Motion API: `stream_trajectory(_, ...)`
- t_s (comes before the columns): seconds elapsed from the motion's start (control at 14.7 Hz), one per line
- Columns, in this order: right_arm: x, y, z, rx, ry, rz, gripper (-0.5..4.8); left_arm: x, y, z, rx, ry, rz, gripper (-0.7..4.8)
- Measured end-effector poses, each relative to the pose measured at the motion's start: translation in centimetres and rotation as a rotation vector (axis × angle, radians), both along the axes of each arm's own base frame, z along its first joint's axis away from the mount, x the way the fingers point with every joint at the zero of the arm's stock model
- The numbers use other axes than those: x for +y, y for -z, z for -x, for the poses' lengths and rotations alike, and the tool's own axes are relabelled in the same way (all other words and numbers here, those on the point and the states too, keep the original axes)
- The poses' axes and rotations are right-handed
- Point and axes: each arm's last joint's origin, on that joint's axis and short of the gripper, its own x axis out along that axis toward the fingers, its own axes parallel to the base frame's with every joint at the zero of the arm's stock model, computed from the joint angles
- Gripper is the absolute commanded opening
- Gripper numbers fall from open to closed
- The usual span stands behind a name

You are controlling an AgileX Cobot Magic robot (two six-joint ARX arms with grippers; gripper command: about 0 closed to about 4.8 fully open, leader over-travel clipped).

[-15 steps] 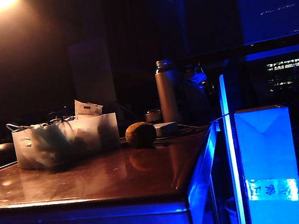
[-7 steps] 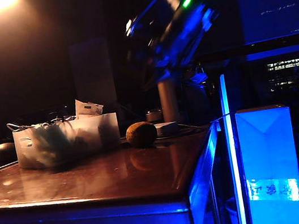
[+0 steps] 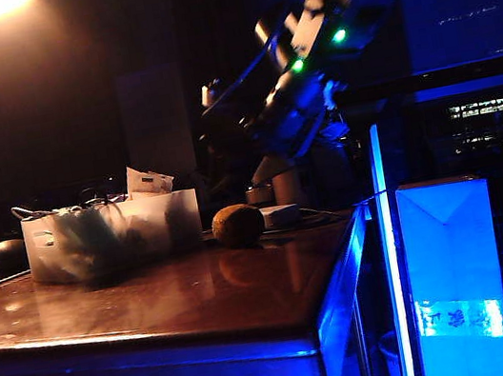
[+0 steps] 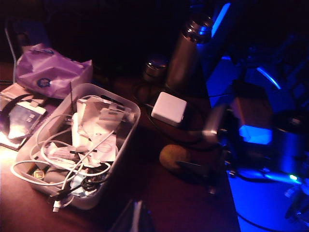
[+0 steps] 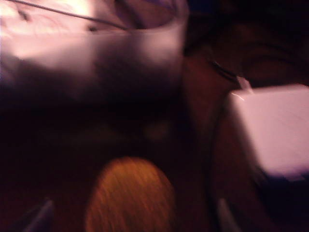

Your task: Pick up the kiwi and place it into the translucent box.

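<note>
Right wrist view gives you mostly blur: the olive-brown fuzzy oval kiwi (image 5: 130, 195) lies free on the glossy dark red-brown tabletop (image 3: 183, 301), framed by the right gripper (image 5: 130, 215), whose finger tips (image 5: 38, 215) stand wide apart. Just left sits the milky translucent plastic box (image 3: 110, 236), crammed with cables. Your left gripper stays shut. Blue light floods the dark room.

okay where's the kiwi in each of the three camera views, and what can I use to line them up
Exterior view: the kiwi lies on the table mid-frame, just right of the box, below the right gripper.
Left wrist view: the kiwi is low and right of centre, beside the box.
Right wrist view: the kiwi fills the bottom centre, blurred.
Shared landmark: the white block next to the kiwi.
</note>
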Motion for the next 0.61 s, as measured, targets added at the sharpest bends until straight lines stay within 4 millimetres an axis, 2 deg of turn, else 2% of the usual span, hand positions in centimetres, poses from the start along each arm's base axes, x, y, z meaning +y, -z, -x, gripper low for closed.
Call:
stream_trajectory(0.27,1.0,1.1,-1.9,0.077,-0.026,0.02,4.79,0.0,0.0,0.0,-0.004,0.001,-0.002,-0.04)
stream_trajectory(0.48,1.5,1.0,-2.7,0.067,-0.025,0.015,4.79,0.0,-0.1,0.0,-0.009,0.002,-0.002,-0.04)
stream_trajectory(0.61,1.7,2.0,-3.1,0.088,-0.025,0.027,4.79,0.0,-0.1,0.0,-0.01,0.002,-0.002,-0.04)
